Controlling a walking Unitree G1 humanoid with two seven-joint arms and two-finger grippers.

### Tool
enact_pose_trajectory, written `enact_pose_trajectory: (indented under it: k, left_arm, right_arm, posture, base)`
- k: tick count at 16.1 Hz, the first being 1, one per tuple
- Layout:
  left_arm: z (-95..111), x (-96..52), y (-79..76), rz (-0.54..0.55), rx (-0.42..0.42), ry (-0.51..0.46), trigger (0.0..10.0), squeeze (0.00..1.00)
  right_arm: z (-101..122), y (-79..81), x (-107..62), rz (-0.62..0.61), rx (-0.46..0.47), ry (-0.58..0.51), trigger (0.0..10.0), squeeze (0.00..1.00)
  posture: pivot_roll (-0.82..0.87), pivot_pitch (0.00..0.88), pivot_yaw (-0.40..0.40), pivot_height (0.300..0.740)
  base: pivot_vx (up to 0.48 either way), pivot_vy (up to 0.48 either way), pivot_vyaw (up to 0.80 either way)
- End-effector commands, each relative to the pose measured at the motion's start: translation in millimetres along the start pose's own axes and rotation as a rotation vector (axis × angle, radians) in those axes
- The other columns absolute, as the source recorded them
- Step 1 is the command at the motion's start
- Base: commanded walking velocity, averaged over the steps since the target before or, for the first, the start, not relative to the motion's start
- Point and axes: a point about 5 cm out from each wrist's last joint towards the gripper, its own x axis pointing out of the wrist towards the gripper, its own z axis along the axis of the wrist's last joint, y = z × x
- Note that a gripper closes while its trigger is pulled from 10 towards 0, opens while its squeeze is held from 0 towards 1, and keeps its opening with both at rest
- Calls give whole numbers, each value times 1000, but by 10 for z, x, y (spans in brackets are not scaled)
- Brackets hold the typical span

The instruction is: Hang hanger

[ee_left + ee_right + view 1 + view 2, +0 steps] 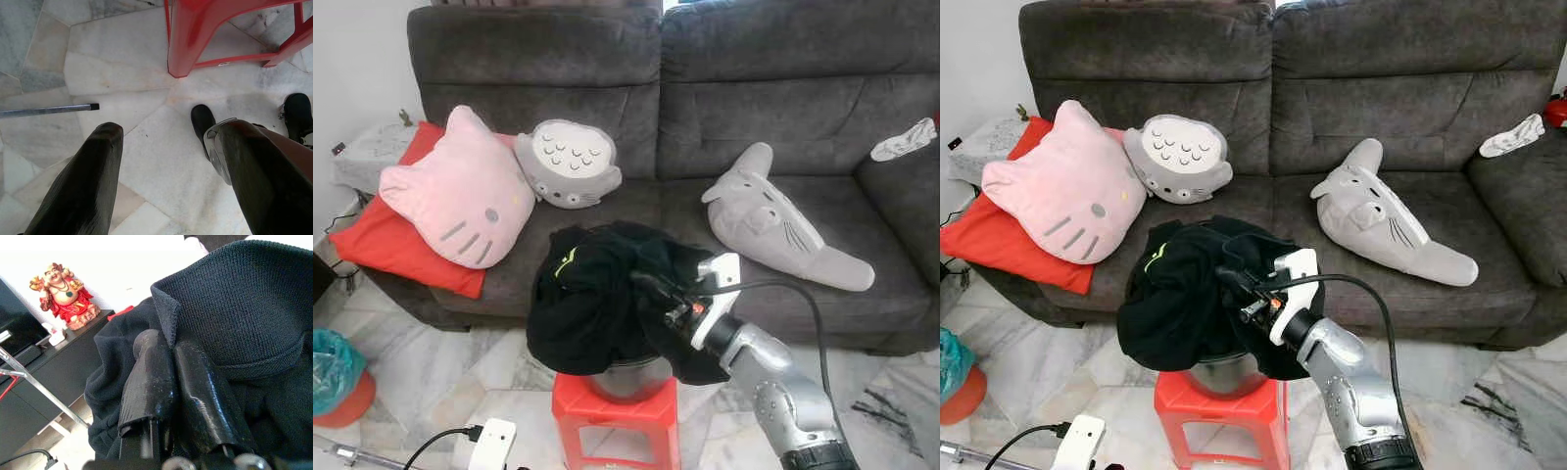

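Three plush cushions lie along the grey sofa (734,108): at the left a pink cat-face cushion (460,191) on a red pillow (382,240), next to it a round grey Totoro cushion (570,163), and farther right a long grey Totoro plush (781,223). A white cloth (904,143) rests on the sofa's right arm. In front of the sofa a red plastic stool (617,423) carries a metal pot (628,377) draped with a black garment (597,294). The left gripper (164,171) hangs low over the marble floor (142,112), its fingers spread apart and holding nothing, near a stool leg. The right gripper (651,286) reaches into the garment from the right, its two black fingers (146,377) pressed together against the knitted collar; whether cloth is pinched between them cannot be told. I cannot make out a hanger
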Motion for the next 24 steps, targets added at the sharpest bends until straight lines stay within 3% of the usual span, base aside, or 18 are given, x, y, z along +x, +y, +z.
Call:
enact_pose_trajectory:
  k: [1, 7, 8, 9, 14, 15, 16, 24]
  left_arm:
    - [-5, -8, 39, 11, 7, 2, 10000, 0]
    - [-16, -10, 38, 8, 11, 4, 10000, 0]
    - [-17, -10, 38, 7, 13, 5, 10000, 0]
    - [-19, -10, 38, 7, 14, 6, 10000, 0]
    - [-20, -11, 42, 9, 14, 5, 10000, 0]
    - [-18, -11, 41, 10, 14, 5, 10000, 0]
    - [-17, -10, 41, 10, 14, 5, 10000, 0]
    - [-11, -8, 35, 7, 13, 5, 10000, 0]
  right_arm:
    - [-24, -11, -6, -31, -16, 18, 10000, 0]
    - [-244, -215, -264, -199, 40, 66, 10000, 0]
    - [-260, -215, -276, -200, 45, 68, 10000, 184]
    - [-266, -214, -280, -200, 46, 69, 10000, 1000]
    - [-172, -213, -238, -200, 26, 37, 10000, 1000]
    - [-122, -208, -229, -197, 8, 18, 10000, 329]
    - [-106, -207, -230, -197, 3, 15, 10000, 0]
    - [-41, 116, -376, -40, -128, 68, 10000, 0]
  posture:
    - [-70, 0, 82, 740]
    - [-73, 0, 81, 740]
    - [-72, 0, 81, 740]
    - [-72, 0, 81, 740]
    - [-70, 0, 81, 740]
    - [-71, 0, 81, 740]
    - [-72, 0, 81, 740]
    - [-82, 0, 83, 740]
  base:
    - [0, 0, 0]
    - [0, 0, 0]
    - [0, 0, 0]
    - [0, 0, 0]
    - [0, 0, 0]
    - [0, 0, 0]
    - [0, 0, 0]
    - [0, 0, 0]
